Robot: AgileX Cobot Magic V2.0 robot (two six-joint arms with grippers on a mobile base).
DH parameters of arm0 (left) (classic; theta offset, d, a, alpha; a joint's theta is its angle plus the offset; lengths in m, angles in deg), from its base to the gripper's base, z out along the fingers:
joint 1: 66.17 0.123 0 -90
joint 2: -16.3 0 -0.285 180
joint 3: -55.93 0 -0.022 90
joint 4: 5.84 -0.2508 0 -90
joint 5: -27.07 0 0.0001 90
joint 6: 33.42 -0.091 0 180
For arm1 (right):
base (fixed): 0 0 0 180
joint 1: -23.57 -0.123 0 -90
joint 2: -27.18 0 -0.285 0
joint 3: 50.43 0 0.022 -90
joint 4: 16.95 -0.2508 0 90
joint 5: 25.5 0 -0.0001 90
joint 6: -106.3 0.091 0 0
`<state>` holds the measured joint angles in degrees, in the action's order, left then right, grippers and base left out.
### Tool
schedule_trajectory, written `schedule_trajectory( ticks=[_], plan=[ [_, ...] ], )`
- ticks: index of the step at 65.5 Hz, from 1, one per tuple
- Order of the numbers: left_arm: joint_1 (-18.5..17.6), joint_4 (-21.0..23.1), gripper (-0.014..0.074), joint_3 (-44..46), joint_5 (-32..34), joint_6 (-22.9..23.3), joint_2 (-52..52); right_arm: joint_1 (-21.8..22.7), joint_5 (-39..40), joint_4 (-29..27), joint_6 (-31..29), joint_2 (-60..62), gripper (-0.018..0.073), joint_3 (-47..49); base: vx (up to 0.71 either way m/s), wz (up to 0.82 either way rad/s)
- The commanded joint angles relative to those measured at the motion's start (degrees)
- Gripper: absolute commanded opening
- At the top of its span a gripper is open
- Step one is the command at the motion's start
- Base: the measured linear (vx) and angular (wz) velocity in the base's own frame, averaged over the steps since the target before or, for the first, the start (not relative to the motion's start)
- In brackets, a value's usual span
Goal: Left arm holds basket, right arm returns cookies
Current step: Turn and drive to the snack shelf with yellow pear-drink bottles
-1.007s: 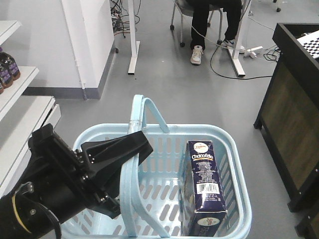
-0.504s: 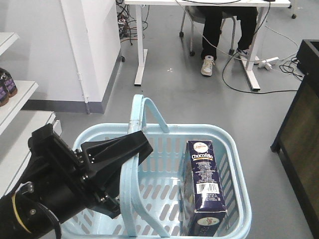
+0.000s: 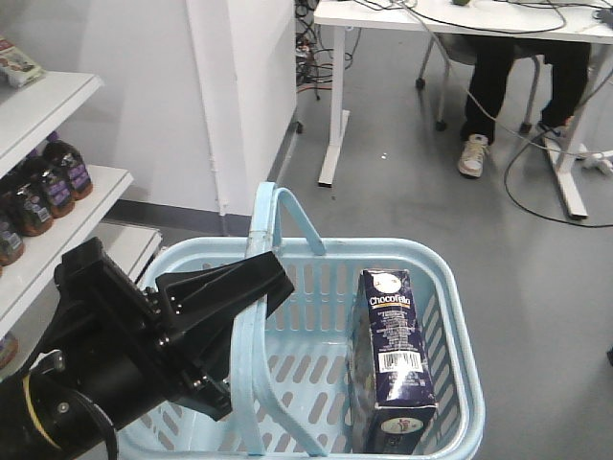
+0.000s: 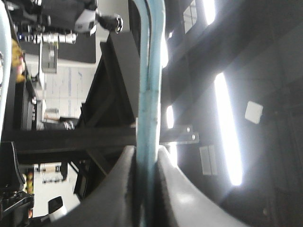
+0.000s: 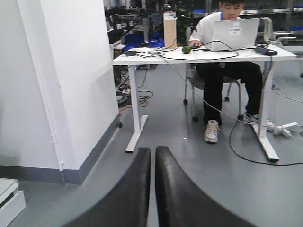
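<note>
The light blue basket (image 3: pixel 462 316) fills the lower front view. My left gripper (image 3: pixel 261 280) is shut on one of its hoop handles (image 3: pixel 244 383), and the second handle (image 3: pixel 287 211) arches up behind it. In the left wrist view the blue handle (image 4: pixel 147 94) runs straight between the two fingers of the left gripper (image 4: pixel 147 153). The cookies (image 3: pixel 395 356), a dark navy "Chocofello" box, stand inside the basket against its right wall. My right gripper (image 5: pixel 153 152) is shut with nothing between its fingers, hangs over bare grey floor, and does not show in the front view.
White shelves (image 3: pixel 53 101) holding dark bottles (image 3: pixel 59 177) stand at the left. A white pillar (image 3: pixel 239 96) rises behind the basket. Further back a person (image 5: pixel 227 52) sits at a white desk (image 5: pixel 203 54), with cables (image 3: pixel 546 182) on the grey floor.
The front view has swung left: the shelves and bottles have come further in, and the dark cabinet at the right has gone. Basket, cookies and left gripper keep their places in the view.
</note>
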<state>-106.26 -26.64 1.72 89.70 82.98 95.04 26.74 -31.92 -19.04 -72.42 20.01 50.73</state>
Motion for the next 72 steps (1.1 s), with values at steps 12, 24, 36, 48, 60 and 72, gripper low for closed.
schedule_trajectory(
  ticks=[12, 24, 36, 48, 60, 72],
  plan=[
    [-0.4, 2.4, 0.0000, 1.7, 7.0, -0.1, -1.6, 0.2, 4.1, 0.1, -0.4, 0.8, -0.0006, -1.0, 0.21, 0.49],
    [-0.4, 2.4, 0.0000, 1.7, 7.0, -0.1, -1.6, 0.2, 4.1, 0.1, -0.4, 0.8, -0.0006, -1.0, 0.18, 0.59],
    [-0.4, 2.4, 0.0000, 1.7, 7.0, -0.1, -1.6, 0.2, 4.1, 0.1, -0.4, 0.8, -0.0006, -1.0, 0.15, 0.60],
    [-0.4, 2.4, 0.0000, 1.7, 7.0, -0.1, -1.6, 0.2, 4.1, 0.1, -0.4, 0.8, -0.0006, -1.0, 0.14, 0.56],
    [-0.4, 2.4, 0.0000, 1.7, 7.0, -0.1, -1.6, 0.2, 4.1, 0.1, -0.4, 0.8, -0.0006, -1.0, 0.15, 0.56],
    [-0.4, 2.4, 0.0000, 1.7, 7.0, -0.1, -1.6, 0.2, 4.1, 0.1, -0.4, 0.8, -0.0006, -1.0, 0.15, 0.58]
  ],
)
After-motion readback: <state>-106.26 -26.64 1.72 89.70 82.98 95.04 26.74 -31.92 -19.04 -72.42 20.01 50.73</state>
